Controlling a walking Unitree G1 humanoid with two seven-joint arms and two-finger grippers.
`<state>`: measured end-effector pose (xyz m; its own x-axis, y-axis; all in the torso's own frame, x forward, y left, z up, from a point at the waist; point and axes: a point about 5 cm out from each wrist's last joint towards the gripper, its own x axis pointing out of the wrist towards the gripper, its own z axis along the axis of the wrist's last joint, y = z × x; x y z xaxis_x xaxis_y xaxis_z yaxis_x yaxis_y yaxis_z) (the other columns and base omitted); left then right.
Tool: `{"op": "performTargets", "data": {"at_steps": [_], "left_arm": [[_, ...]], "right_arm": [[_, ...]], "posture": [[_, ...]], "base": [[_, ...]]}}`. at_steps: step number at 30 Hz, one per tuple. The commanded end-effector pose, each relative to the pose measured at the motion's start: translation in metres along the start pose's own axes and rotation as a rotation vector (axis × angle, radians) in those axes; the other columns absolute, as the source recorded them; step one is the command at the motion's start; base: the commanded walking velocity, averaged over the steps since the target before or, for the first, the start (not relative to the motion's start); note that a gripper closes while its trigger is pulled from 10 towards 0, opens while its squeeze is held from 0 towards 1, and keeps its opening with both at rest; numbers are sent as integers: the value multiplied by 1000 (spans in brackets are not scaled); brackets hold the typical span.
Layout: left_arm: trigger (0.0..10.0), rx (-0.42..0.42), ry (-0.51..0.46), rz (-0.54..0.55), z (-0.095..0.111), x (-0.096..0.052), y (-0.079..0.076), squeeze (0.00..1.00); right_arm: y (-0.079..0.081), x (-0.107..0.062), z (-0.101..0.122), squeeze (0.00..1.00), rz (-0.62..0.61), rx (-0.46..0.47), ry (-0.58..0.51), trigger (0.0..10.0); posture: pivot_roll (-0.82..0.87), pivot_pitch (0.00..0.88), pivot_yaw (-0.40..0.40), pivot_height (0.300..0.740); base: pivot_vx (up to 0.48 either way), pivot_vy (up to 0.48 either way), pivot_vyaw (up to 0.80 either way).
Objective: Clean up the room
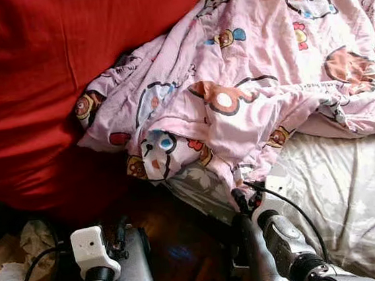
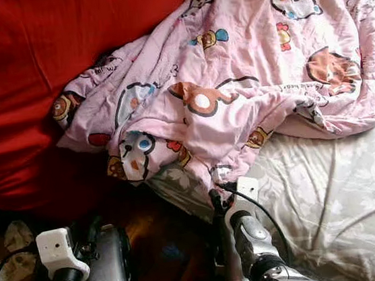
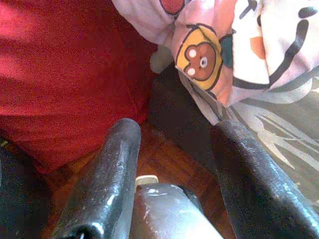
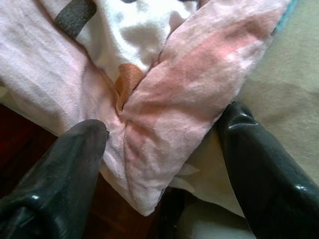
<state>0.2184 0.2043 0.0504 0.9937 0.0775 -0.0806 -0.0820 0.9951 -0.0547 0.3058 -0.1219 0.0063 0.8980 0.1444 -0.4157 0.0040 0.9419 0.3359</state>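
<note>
Red bedding (image 1: 45,82) fills the upper left of the frame. Next to it, a pink cartoon blanket (image 1: 254,72) lies bunched across the upper right, over a pale flowered sheet (image 1: 356,196). Down at the bottom middle, the right gripper (image 4: 159,134) is spread wide around the blanket's corner. The left gripper (image 3: 174,144) is wide too, holding nothing, above the brown wooden floor (image 1: 179,250).
</note>
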Motion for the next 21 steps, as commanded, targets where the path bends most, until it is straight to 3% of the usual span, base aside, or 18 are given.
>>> {"op": "performTargets", "data": {"at_steps": [1, 4, 5, 6, 7, 10, 11, 21], "left_arm": [[10000, 4, 38, 8, -7, -7, 1, 0], [10000, 2, 41, 16, -8, -10, 0, 0], [10000, 2, 42, 17, -8, -11, 0, 0], [10000, 2, 43, 19, -9, -12, 0, 0], [10000, 2, 45, 19, -9, -13, 0, 0], [10000, 1, 48, 20, -10, -14, -1, 0], [10000, -1, 50, 21, -10, -15, -1, 0], [10000, -9, 55, 20, -11, -18, -5, 0]], "right_arm": [[-1, -5, -15, 0, 4, 8, 52, 10000], [-1, -3, -12, 0, 4, -12, 46, 10000], [-1, -3, -11, 0, 3, -15, 44, 5608], [-1, -3, -10, 0, 2, -16, 39, 4784], [-1, -3, -9, 0, 4, -15, 34, 824], [-1, -2, -8, 0, 7, -14, 28, 824], [-1, -2, -7, 0, 11, -14, 24, 0], [1, -1, -6, 0, 25, -45, 25, 0]], "posture": [[217, 424, -87, 586], [219, 432, -91, 586], [219, 432, -91, 586], [219, 434, -93, 586], [218, 435, -93, 586], [218, 435, -93, 586], [217, 437, -94, 586], [213, 447, -99, 586]], "base": [[0, 0, 0], [0, 0, 0], [0, 0, 0], [0, 0, 0], [0, 0, 0], [0, 0, 0], [0, 0, 0], [0, 0, 0]]}}
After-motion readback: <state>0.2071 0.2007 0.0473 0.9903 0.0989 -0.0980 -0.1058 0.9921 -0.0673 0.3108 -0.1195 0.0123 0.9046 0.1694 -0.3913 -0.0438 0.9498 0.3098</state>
